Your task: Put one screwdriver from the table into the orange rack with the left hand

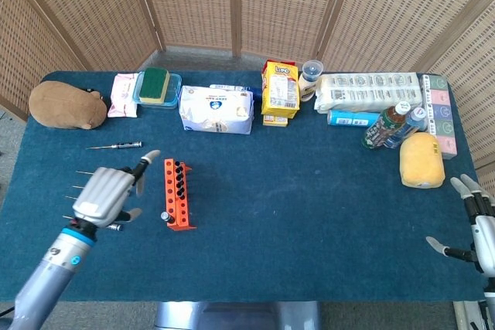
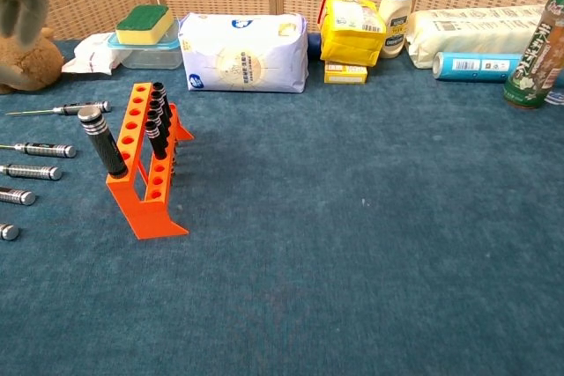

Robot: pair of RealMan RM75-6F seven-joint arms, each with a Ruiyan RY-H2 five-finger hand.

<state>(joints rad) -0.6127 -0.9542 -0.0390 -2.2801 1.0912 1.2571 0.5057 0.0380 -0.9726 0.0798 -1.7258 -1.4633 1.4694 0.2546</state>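
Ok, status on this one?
Left hand open, off the rack. Right hand open, idle. Screwdriver in rack, tilted. Nothing blocking.

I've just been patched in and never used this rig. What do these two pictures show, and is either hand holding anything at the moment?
Both cameras ride on the robot: the head view looks down on the blue table, the chest view looks across it. The left hand hangs beside the orange rack, fingers apart, holding nothing. The right hand waits at the table's edge, also holding nothing. One screwdriver stands tilted in the rack's near end beside a row of others. Loose screwdrivers lie to its left; groceries line the back.
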